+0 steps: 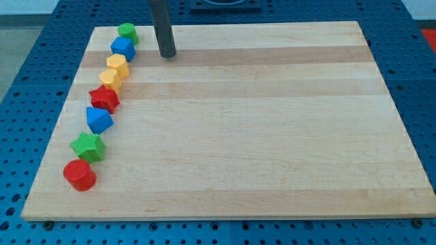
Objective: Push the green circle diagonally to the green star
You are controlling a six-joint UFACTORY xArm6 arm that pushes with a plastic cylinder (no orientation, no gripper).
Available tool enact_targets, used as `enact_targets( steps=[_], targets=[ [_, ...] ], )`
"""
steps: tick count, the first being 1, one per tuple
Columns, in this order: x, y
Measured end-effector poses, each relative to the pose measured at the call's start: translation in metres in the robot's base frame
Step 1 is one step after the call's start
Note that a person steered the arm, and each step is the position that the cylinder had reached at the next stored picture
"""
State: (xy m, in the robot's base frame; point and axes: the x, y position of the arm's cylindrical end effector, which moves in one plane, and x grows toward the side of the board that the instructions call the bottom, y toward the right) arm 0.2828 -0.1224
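On the pale wooden board (272, 136), over blue pegboard (20, 102), my tip (167, 53), a fingerless rod, stands right of the green circle (127, 32).

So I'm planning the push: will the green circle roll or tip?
Probably neither: the green circle stands on its flat end, squat. It looks light, so it may slide easily on the smooth board. It touches the blue block, which may shift. My tip sits to its right.

A pale wooden board (272, 136) lies on blue pegboard (41, 68).
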Motion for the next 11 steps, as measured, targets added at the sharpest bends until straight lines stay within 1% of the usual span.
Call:
enact_targets(
  steps=[1, 2, 3, 4, 5, 6, 11],
  targets=[
    [0.000, 0.000],
    [-0.025, 0.000],
    [-0.067, 0.000],
    [-0.090, 0.001],
    [-0.090, -0.001],
    [-0.091, -0.016],
    [-0.091, -0.126]
  ],
)
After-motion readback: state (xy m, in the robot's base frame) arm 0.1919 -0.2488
